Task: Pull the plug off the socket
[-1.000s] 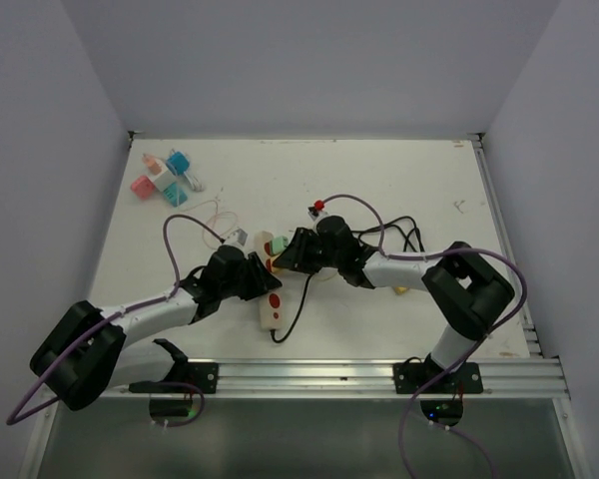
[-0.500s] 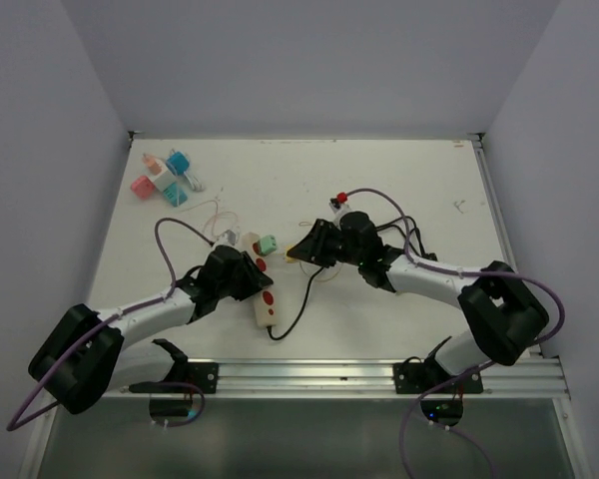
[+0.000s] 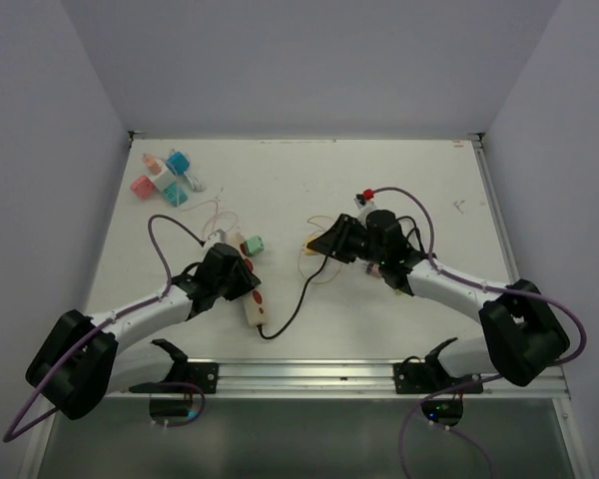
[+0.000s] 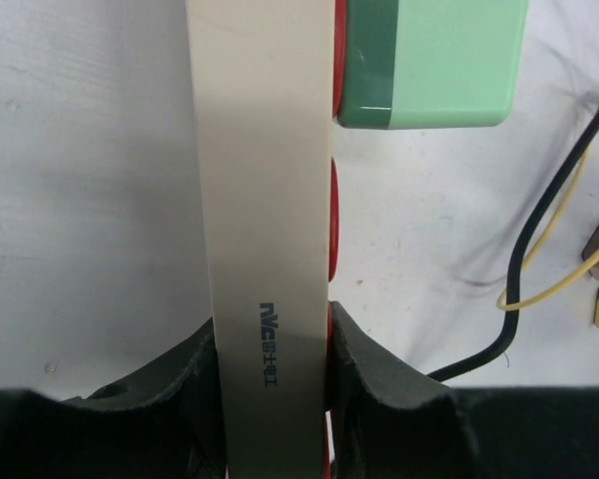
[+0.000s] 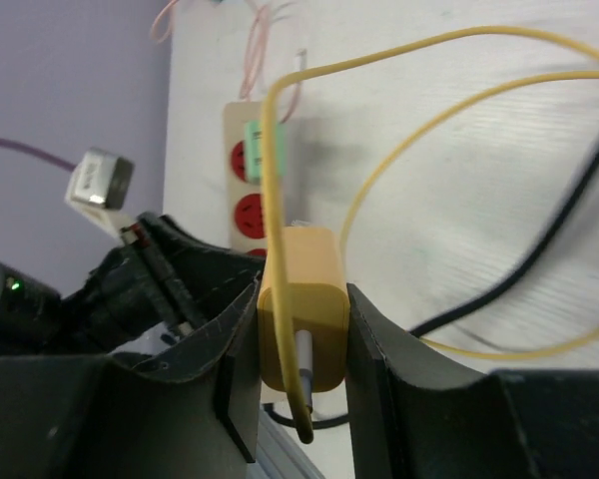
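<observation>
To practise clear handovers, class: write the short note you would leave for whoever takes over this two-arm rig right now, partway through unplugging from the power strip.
The left gripper is shut on the power strip, clamping its long sides.
The right gripper is shut on the yellow plug and holds it apart from the strip, to the strip's right in the top view.
Done: the yellow plug is out of its socket.
Left: probably set that plug down on the table and release. A green plug sits in the strip's far end; pull it if wanted.
</observation>
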